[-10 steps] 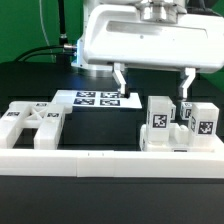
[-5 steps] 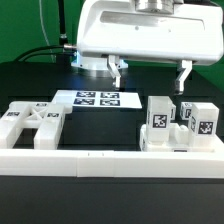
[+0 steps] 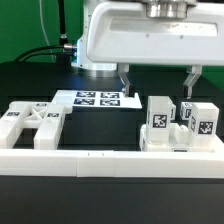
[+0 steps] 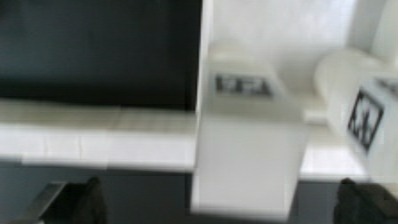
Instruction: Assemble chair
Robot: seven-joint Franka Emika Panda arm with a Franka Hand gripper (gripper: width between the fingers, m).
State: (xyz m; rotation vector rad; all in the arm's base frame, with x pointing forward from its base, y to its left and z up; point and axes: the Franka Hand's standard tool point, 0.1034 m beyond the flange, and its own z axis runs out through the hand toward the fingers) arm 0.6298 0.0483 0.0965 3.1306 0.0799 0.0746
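Observation:
Chair parts stand in two groups behind the front rail. At the exterior view's right are upright white blocks with tags [image 3: 160, 122] [image 3: 203, 126]. At its left lies a notched white part [image 3: 30, 122]. My gripper [image 3: 158, 84] hangs open just above and behind the right-hand blocks, holding nothing. The wrist view is blurred. It shows a tall white tagged block [image 4: 249, 130] in line with the gap between the dark fingertips [image 4: 80, 198], with space on both sides. A rounded tagged piece [image 4: 356, 95] sits beside it.
The marker board [image 3: 95, 99] lies flat on the black table behind the parts. A long low white border rail [image 3: 110, 160] runs along the front, and it also shows as a pale band, the rail [image 4: 98, 135], in the wrist view. The robot's base stands at the back.
The gripper rose a little and drifted left, then came back down and shifted right, ending slightly further right than a second ago. Its jaws stayed open. The parts have not moved.

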